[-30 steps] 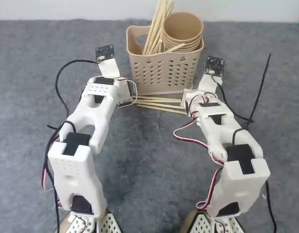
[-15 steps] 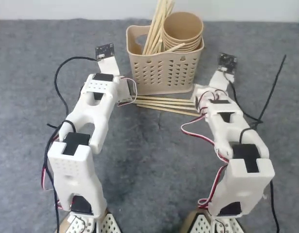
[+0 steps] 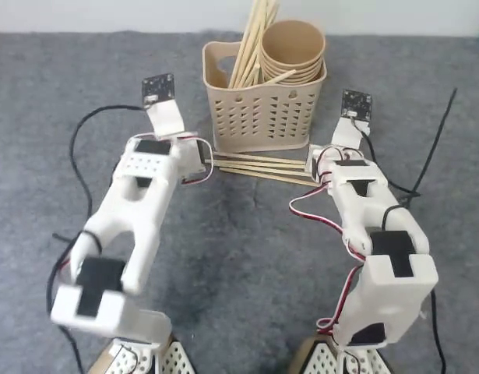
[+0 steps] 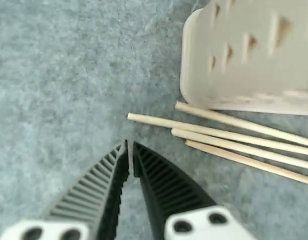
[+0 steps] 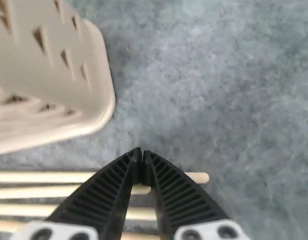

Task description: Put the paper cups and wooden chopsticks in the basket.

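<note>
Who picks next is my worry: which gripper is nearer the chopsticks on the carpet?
Right. The right gripper is over one end of the chopsticks; the left gripper sits just short of the other.

Just ahead of the left pincer (image 4: pixel 129 146) lay the loose chopsticks (image 4: pixel 229 140), the basket (image 4: pixel 254 55) wall rising right behind them (its mouth crowded with cups (image 3: pixel 297 68)). Beyond the right pincer (image 5: pixel 141 152), past the basket's corner, bare tabletop (image 5: pixel 219 75) lay open.

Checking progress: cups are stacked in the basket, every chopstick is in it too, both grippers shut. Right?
No: several chopsticks lie on the carpet before the basket, as the high view shows. The cups are stacked inside; left gripper and right gripper are shut.
</note>
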`<state>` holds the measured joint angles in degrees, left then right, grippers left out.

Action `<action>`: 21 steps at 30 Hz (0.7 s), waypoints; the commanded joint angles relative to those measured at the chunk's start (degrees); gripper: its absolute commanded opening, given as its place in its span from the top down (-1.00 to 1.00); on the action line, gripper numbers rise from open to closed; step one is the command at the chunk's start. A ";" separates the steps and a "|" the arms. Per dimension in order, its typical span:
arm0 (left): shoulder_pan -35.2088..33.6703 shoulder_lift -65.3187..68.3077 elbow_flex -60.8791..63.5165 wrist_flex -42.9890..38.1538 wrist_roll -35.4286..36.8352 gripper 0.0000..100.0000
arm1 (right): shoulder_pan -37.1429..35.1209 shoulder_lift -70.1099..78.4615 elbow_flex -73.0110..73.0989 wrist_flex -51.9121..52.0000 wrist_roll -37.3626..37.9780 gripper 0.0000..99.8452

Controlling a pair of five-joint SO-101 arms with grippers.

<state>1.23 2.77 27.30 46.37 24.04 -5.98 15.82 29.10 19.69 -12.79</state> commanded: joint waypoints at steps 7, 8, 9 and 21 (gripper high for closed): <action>-0.53 -15.47 7.43 -1.93 -2.81 0.98 | -1.54 -4.18 -5.01 20.35 8.00 0.98; -0.97 -15.30 7.34 -2.02 -2.81 0.98 | -1.63 -5.05 -5.36 23.43 8.35 0.98; -1.32 -15.12 7.16 -2.02 -2.81 0.98 | -1.80 -5.93 -5.45 25.98 8.44 0.98; -3.60 -15.03 7.43 -2.11 -2.90 0.98 | -9.98 -18.95 -5.27 49.71 11.69 0.98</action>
<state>-0.53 -9.36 34.95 45.58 21.76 -13.63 3.34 25.32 65.23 -4.26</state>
